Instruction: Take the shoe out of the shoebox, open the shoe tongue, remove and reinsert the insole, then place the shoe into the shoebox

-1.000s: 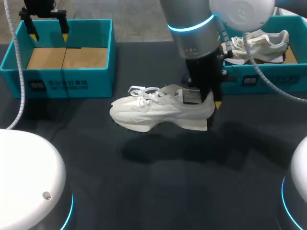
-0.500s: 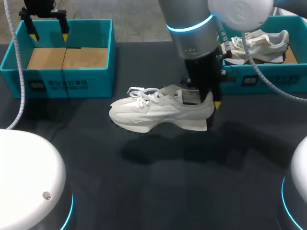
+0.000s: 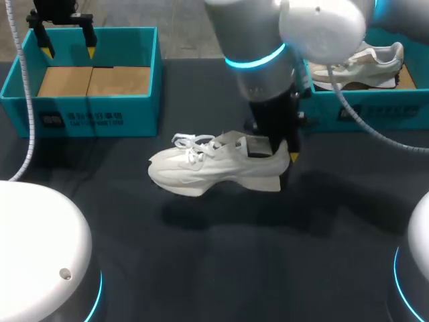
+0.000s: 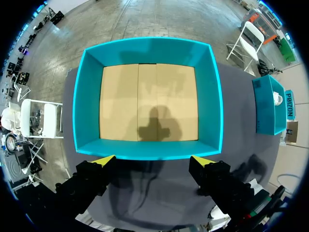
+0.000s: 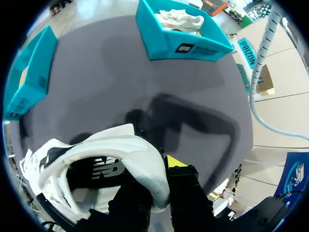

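Two teal shoeboxes sit at the far side of the dark table (image 3: 201,268), well apart. The left shoebox (image 3: 80,119) shows a bare cardboard floor, and the right shoebox (image 3: 395,111) holds a second shoe (image 3: 372,57). Between them, nearer the right one, the right arm (image 3: 258,40) comes in from the far right corner and reaches past the middle, its last section pointing almost straight down. The right gripper (image 3: 283,158) is clamped on the heel of a white shoe (image 3: 201,168). From the wrist, one finger is inside the heel opening and the other, yellow-tipped, presses the outside of the heel. The shoe lies roughly level, toe toward the left shoebox, laces loose, and it hangs well above the table with its shadow lying apart beneath it. The left arm keeps to the far left corner, where the left gripper (image 3: 65,41) points down over the back wall of the left shoebox, fingers spread wide, holding nothing.
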